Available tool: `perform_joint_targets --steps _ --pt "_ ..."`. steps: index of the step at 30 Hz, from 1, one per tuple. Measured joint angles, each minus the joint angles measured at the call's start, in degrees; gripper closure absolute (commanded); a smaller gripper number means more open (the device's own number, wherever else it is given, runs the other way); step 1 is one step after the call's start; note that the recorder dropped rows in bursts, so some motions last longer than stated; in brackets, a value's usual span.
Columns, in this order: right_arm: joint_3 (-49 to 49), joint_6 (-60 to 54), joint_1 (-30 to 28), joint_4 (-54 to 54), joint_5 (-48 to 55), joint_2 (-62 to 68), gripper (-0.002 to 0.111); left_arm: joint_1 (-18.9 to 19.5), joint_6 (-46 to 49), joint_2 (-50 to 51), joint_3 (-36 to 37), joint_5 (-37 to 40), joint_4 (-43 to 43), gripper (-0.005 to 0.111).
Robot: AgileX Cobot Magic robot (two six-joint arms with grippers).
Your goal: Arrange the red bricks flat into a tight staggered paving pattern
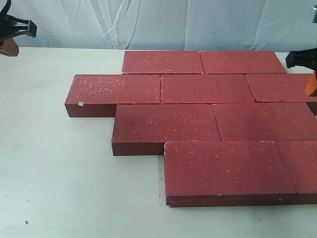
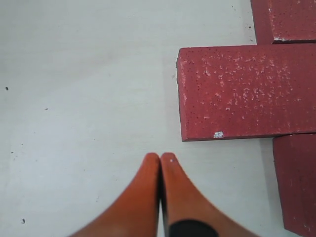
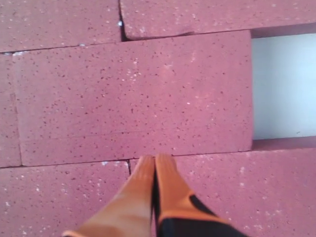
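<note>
The red bricks point(image 1: 198, 114) are lying flat in staggered rows on the surface point(image 1: 59, 173). The left fingers point(image 2: 140, 197) and right fingers point(image 3: 133, 197) are hanging pinched together, holding nothing. Shoving one brick is risking opening the neighbouring joints.

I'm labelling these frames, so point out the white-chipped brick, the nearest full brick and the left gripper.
White-chipped brick point(image 1: 116, 89), exterior view, centre of its top face.
Nearest full brick point(image 1: 228, 167), exterior view, centre of its top face.
Left gripper point(image 2: 159, 158), left wrist view, between its shut jaws' tips.

The right end effector point(image 3: 155, 163) (orange fingers pressed together) hangs over the flat-laid red bricks point(image 3: 133, 98).
</note>
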Motion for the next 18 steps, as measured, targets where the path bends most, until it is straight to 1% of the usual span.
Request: perform_joint_targets --steps 18 --pt "19.8 -0.1 0.0 -4.1 -12.3 -28.1 0.109 0.0 0.0 0.0 0.0 0.0 0.0 0.107"
